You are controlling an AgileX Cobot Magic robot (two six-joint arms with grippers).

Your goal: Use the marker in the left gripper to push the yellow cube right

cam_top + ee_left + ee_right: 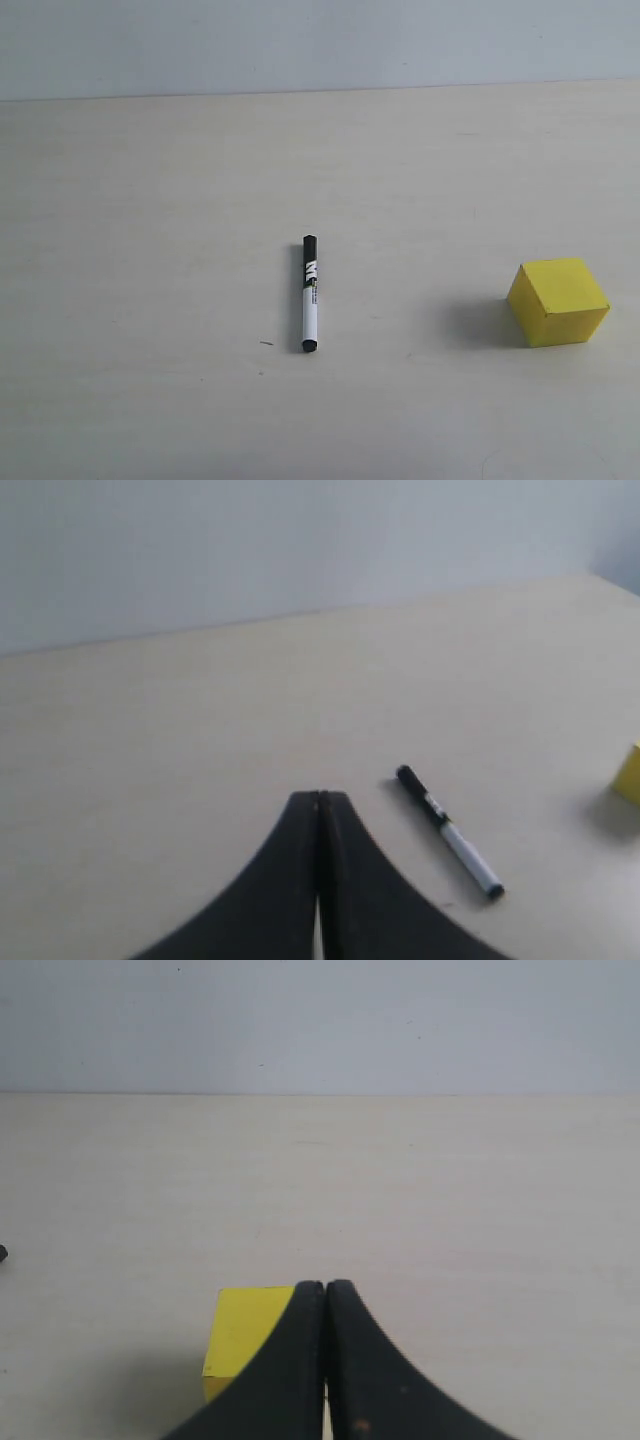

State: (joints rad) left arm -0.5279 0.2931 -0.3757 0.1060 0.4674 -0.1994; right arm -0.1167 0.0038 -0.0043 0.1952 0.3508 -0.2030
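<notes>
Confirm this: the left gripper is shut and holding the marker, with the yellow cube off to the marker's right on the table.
Not quite. The left gripper is shut, but empty: the left wrist view shows the marker lying on the table, apart from it. The yellow cube is off to the marker's right.

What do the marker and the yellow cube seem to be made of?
The marker: probably plastic, with a smooth white barrel and a black cap. The yellow cube: matte, evenly coloured faces with no shine; perhaps foam, card or painted wood.
</notes>
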